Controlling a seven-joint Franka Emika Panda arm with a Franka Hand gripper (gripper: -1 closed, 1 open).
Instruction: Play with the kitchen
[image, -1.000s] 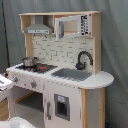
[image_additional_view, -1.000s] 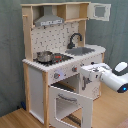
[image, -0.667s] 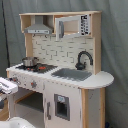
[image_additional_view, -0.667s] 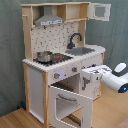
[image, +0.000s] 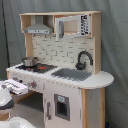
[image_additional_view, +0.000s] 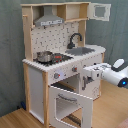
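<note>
Second exterior view first, operator: your toy kitchen stands upright on a wood-toned floor before a grey curtain. Its oven door hangs swung out toward the camera, with the window panel facing forward. Your arm's white wrist enters from the second exterior view's right, and the gripper sits just beside the kitchen's front face, level with the knobs and above the open door. You should note that I cannot tell whether the fingers are apart or together, nor whether they touch the cabinet.

On the worktop, a metal pot rests on the stove, at the second exterior view's left. The grey sink lies to the pot's right, with the black faucet arching behind it. The range hood hangs above the stove, and an upper cabinet door stands open at the top right.

In the first exterior view, you see the same kitchen from its other front corner: pot at the first exterior view's left, sink and faucet to its right, hood above. A white arm part shows at the lower left edge, near the knob panel; the fingertips cannot be made out there.
</note>
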